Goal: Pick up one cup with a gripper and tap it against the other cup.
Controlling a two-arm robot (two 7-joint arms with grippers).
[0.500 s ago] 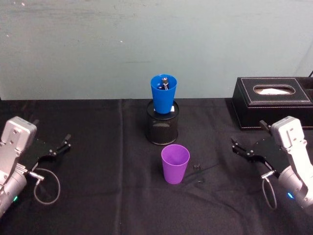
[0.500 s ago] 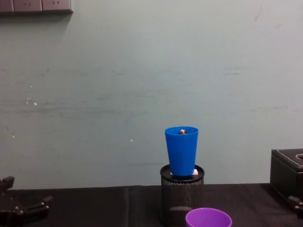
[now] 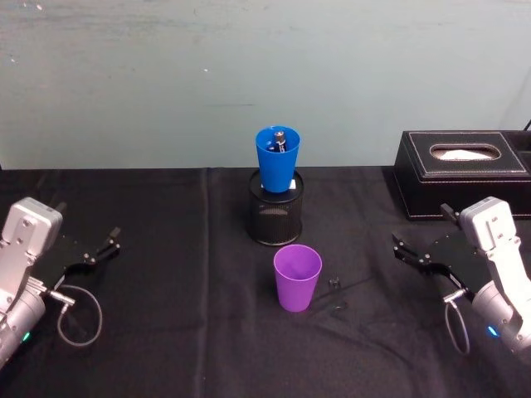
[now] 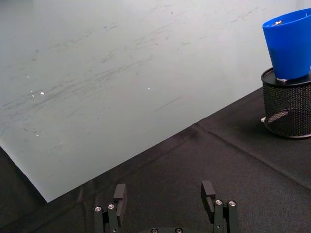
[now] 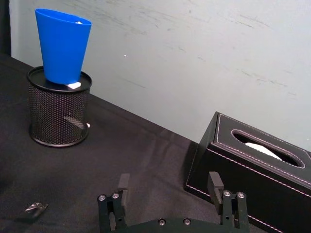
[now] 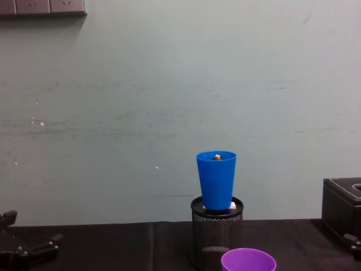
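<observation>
The purple cup (image 3: 297, 276) stands upright on the black cloth near the middle, with its rim (image 6: 248, 261) showing low in the chest view. Behind it the blue cup (image 3: 277, 157) sits upright on the closed top of a black mesh pen holder (image 3: 275, 217). My left gripper (image 3: 112, 240) rests open at the far left, well away from both cups. In its wrist view the left gripper (image 4: 164, 191) holds nothing, and the blue cup (image 4: 287, 46) is far off. My right gripper (image 3: 400, 250) is open at the right. The right gripper (image 5: 169, 182) is empty, with the blue cup (image 5: 63, 46) distant.
A black tissue box (image 3: 460, 170) stands at the back right, just beyond my right gripper. A small dark scrap (image 3: 334, 283) lies on the cloth right of the purple cup. A pale green wall closes the back of the table.
</observation>
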